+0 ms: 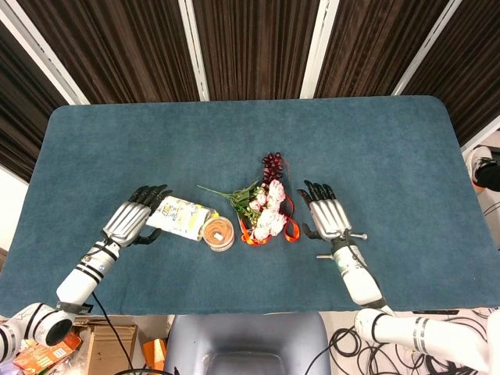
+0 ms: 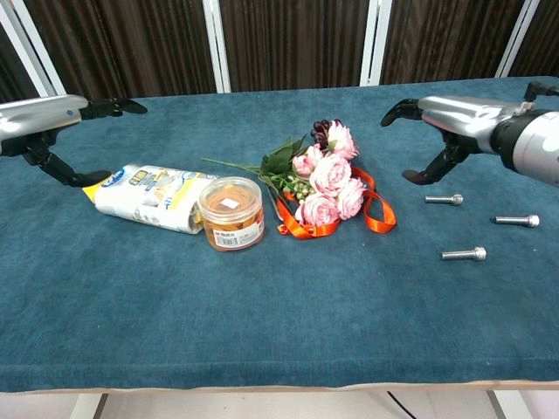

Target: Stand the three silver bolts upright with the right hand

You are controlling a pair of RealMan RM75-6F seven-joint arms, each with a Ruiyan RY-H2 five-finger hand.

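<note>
Bolts, three, silver, all flat on their sides on the blue worktop (image 2: 105,297), over on the right side. Nearest bolt (image 2: 463,254) lying toward the front edge, far bolt (image 2: 444,199) just under the right hand's thumb, outer bolt (image 2: 515,220) out toward the worktop's right end. Well apart from one another, none upright yet. From the head view, only two showing: one bolt poking out beside the wrist, another just below the palm, the third hidden under the hand.

Right hand (image 2: 454,118) hovering above the bolts, palm down, fingers spread and slightly curved, thumb hooked downward, gripping nothing and touching nothing. Same hand in the head view (image 1: 328,215), fingers fanned forward, just right of the bouquet.

Left hand (image 2: 52,118) raised over the left side of the worktop, fingers stretched out and apart, thumb dropped low, empty too. In the head view (image 1: 134,215), fingertips right at the near end of the snack bag.

Centre of the worktop: white-and-yellow snack bag (image 2: 153,194) lying flat, clear round tub (image 2: 231,212) of orange snacks with a white label, touching the bag's right end. Next along, pink rose bouquet (image 2: 323,183) with green leaves, dark berries at the top, orange ribbon (image 2: 371,214) looped underneath, well clear of the bolts.
</note>
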